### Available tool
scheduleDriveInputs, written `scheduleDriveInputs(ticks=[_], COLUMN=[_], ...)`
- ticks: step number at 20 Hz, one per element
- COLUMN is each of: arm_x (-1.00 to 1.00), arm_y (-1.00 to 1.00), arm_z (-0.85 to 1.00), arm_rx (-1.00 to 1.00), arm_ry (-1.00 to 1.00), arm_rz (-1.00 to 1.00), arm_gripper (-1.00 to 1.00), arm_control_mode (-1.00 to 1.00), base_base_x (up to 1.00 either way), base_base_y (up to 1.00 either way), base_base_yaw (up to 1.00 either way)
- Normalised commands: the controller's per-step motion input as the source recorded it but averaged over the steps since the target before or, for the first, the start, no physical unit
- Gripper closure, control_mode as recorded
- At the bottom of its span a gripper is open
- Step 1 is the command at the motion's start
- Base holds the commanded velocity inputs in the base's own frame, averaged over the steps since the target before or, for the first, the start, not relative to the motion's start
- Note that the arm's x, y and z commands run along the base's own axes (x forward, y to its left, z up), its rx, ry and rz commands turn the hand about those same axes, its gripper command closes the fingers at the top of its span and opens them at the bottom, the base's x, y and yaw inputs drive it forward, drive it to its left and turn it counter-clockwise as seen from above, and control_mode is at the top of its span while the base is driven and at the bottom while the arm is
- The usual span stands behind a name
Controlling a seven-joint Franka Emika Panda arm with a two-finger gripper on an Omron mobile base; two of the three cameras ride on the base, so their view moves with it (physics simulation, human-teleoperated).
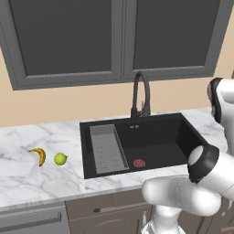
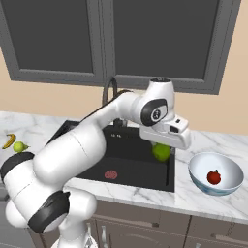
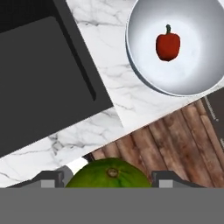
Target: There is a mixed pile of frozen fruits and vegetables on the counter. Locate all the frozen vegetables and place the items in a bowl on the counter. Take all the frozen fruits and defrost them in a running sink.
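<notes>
My gripper is shut on the dark green ball, which hangs over the right end of the black sink, just left of the bowl. In the hand view the green ball sits between my fingertips, with the pale bowl ahead holding a red stemmed piece. The same red piece shows in the right base view. On the counter left of the sink lie the banana and the yellow-green ball, close together.
A tall black faucet rises behind the basin. Inside are a grey ribbed tray and a reddish drain. Dark wall cabinets hang above. Wooden floor lies past the counter's front edge.
</notes>
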Motion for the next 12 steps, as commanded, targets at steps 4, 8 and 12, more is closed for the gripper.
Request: scheduleDriveInputs(ticks=[4,8,12], arm_x=[0.06,0.15,0.23], arm_y=[-0.53,-0.50,-0.45], arm_z=[-0.07,-0.03,-0.14], arm_rx=[0.04,0.03,0.02], arm_ry=[0.02,0.04,0.06], arm_rz=[0.00,0.00,-0.01], arm_gripper=[1.00,1.00,1.00], arm_control_mode=[-1.00,-1.00,-1.00], base_base_x=[0.00,0.00,0.00], base_base_y=[0.00,0.00,0.00], base_base_yaw=[0.00,0.00,0.00])
